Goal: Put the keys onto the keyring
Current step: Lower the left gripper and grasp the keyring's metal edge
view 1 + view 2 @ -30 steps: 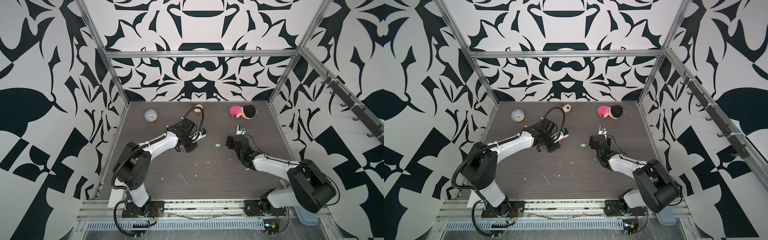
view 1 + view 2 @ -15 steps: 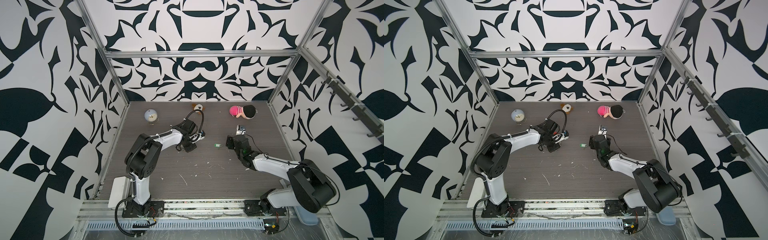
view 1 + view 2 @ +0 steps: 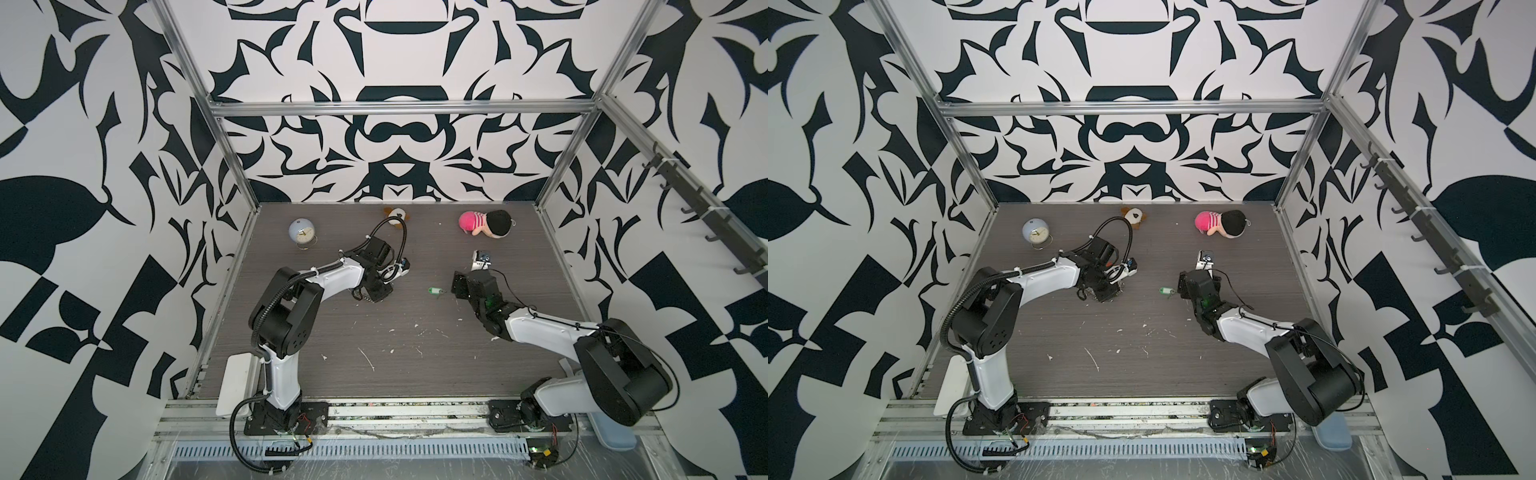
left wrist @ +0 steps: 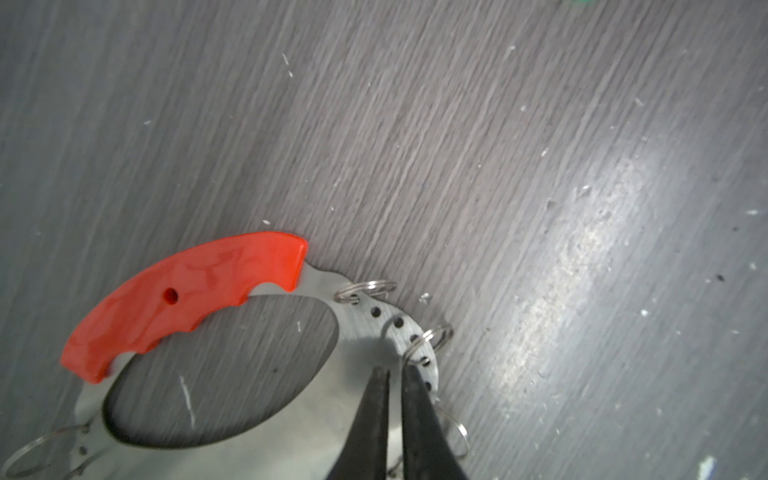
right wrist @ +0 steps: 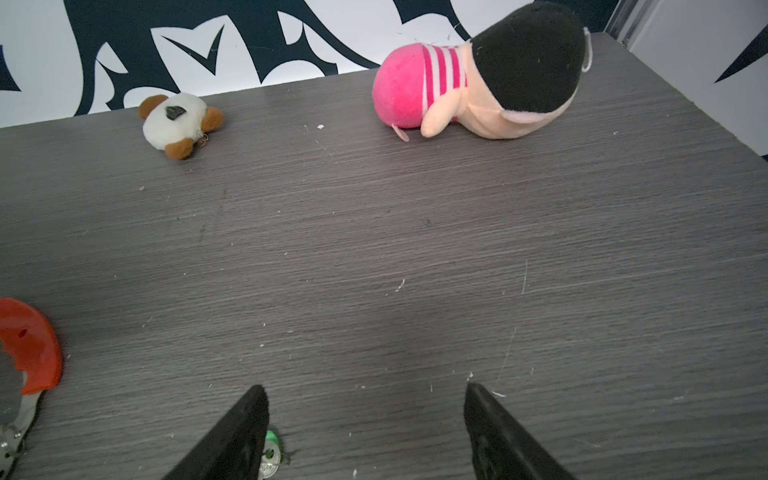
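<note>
Green keys, orange keyring, well apart

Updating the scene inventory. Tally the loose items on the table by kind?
Soft toys: 2 (brown-and-white plush, pink plush)
Pale blue globe: 1
Green key tag: 1
Keyring: 1
Total: 5

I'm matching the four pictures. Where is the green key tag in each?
In a top view: the green key tag lies on the table, nearer the camera than the pink plush.
In a top view: same spot.
Left wrist: at most a green sliver at the picture's edge.
Right wrist: beside a fingertip of the open right gripper, partly hidden.
Shared landmark: the pink plush, absent from the left wrist view.
</note>
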Available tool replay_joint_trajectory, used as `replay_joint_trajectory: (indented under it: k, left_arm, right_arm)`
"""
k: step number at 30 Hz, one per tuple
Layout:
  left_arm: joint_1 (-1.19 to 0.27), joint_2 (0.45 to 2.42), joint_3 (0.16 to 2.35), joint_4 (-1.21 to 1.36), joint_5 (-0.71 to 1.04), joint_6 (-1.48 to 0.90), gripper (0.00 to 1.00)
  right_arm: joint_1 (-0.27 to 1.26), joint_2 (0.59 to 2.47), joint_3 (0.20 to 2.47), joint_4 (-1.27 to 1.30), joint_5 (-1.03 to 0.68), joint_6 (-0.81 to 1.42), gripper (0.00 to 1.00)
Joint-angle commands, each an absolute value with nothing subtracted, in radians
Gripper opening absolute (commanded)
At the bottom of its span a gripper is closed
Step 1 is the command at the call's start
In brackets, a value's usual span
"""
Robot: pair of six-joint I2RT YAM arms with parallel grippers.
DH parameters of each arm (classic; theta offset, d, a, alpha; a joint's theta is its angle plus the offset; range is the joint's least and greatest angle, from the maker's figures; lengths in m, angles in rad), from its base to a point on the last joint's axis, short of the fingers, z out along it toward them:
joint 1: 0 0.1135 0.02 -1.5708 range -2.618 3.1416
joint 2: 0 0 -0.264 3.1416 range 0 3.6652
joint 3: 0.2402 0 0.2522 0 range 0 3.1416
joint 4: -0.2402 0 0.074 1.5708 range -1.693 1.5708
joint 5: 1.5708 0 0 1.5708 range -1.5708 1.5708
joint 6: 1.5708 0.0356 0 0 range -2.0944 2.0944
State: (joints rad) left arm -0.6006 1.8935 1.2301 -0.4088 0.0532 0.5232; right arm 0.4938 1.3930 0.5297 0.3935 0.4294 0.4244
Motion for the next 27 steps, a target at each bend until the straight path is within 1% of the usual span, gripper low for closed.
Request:
replay_joint_trajectory:
  k: [1,6,11,15,18,27]
  left_arm:
    - [-0.602,1.857,1.255,-0.442,0.084,0.579,0.14]
    - [-0.601,1.885,1.273,-0.485,0.106,0.624,0.16]
    - [-0.602,1.924,1.310,-0.504,0.117,0.635,0.26]
    - [-0.601,1.955,1.343,-0.519,0.133,0.636,0.31]
    - [-0.602,1.976,1.362,-0.541,0.145,0.640,0.31]
    - [-0.601,1.997,1.376,-0.577,0.172,0.647,0.27]
  right_arm:
    - [0.500,1.382,0.551,0.405,0.430,0.430,0.77]
    - [0.500,1.387,0.554,0.405,0.428,0.428,0.77]
    - [0.500,1.388,0.555,0.404,0.422,0.427,0.77]
    - [0.499,1.390,0.555,0.405,0.425,0.423,0.77]
    - [0.499,1.393,0.558,0.403,0.423,0.423,0.77]
    - [0.500,1.395,0.562,0.403,0.423,0.422,0.77]
